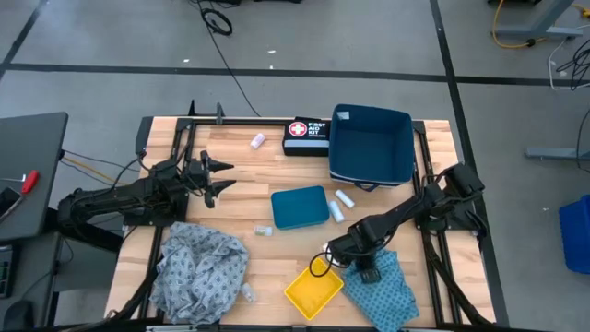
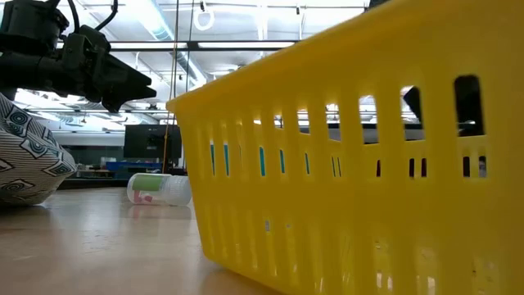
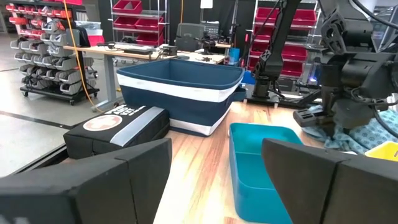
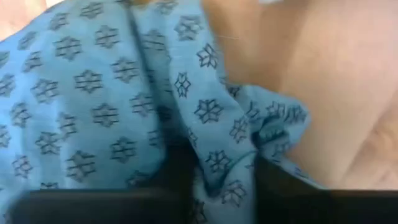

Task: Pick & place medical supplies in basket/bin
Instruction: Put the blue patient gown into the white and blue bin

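The blue-green speckled cloth (image 1: 387,293) lies crumpled at the table's near right, beside the yellow basket (image 1: 313,291). My right gripper (image 1: 366,270) points down onto the cloth's far edge and is shut on it. The grey cloth (image 1: 198,265) lies heaped at the near left. Two white rolls (image 1: 341,205) lie next to a teal tray (image 1: 300,207), and a third (image 1: 258,140) sits near the far edge. A tiny clear packet (image 1: 265,231) lies mid-table. My left gripper (image 1: 219,175) hovers open over the left side, touching nothing. My right gripper pinches a raised fold of the blue-green cloth (image 4: 222,163) between its two fingers (image 4: 273,183), coming from above and pointing down. The fold bunches up in the gap. The rest of the cloth (image 4: 93,93) lies slack on the table.
A navy bin (image 1: 371,146) stands at the far right, with a black first aid kit (image 1: 307,136) to its left. The yellow basket (image 2: 352,164) fills the low view's foreground, with a small roll (image 2: 160,188) lying beyond it. Bare wood shows in the middle and at the far left.
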Controlling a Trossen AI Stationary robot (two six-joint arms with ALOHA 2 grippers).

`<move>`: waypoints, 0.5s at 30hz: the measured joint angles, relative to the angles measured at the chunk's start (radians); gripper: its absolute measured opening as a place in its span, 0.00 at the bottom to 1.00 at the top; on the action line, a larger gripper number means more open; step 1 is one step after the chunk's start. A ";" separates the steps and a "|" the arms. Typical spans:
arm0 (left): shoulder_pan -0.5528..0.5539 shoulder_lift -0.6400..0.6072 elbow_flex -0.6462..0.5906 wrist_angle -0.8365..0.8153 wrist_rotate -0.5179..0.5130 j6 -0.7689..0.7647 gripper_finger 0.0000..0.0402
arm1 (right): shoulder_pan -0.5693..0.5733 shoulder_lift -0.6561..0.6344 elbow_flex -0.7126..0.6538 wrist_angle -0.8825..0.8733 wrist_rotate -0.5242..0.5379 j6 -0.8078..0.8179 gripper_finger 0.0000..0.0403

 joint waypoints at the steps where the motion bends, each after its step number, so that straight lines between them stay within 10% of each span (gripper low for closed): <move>1: 0.000 0.000 0.000 0.000 0.000 0.000 0.63 | 0.004 0.000 0.000 0.005 0.002 -0.007 0.10; 15: 0.000 0.000 0.000 0.001 0.000 0.000 0.63 | 0.069 -0.056 -0.003 0.017 0.139 0.195 0.09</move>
